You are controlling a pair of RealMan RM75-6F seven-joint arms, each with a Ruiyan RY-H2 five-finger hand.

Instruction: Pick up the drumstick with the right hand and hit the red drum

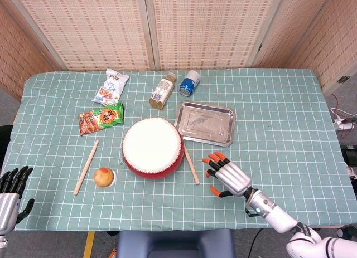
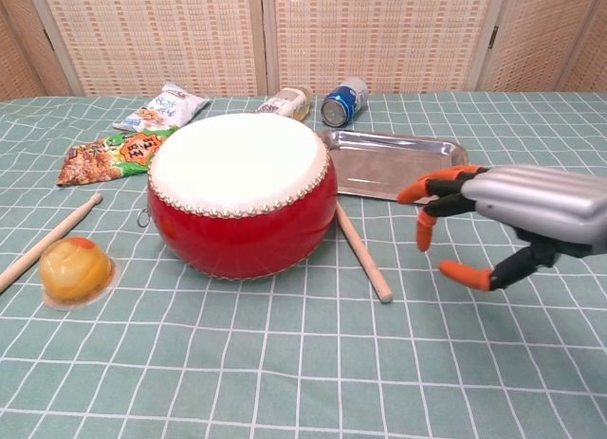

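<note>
Nearest, at the lower left corner of the head view, the left hand (image 1: 10,194) sits at the table's edge with its dark fingers apart and nothing in them. Lower right of centre, the right hand (image 1: 230,176) hovers above the green checked cloth (image 1: 279,113), its orange-tipped fingers (image 2: 424,232) spread wide and empty, pointing toward the drumstick (image 1: 191,165). That drumstick lies flat just beside the red drum (image 1: 153,147), on its right side, near the fingertips but apart from them. A second stick (image 1: 86,166) lies left of the drum, with a round yellow-orange jelly cup (image 1: 104,177) just beside it. Further up, a metal tray (image 1: 205,123) sits right of the drum and an orange snack bag (image 1: 101,118) left of it. Toward the top lie a white snack bag (image 1: 111,87), a bottle (image 1: 163,91) on its side and a blue can (image 1: 189,83).
</note>
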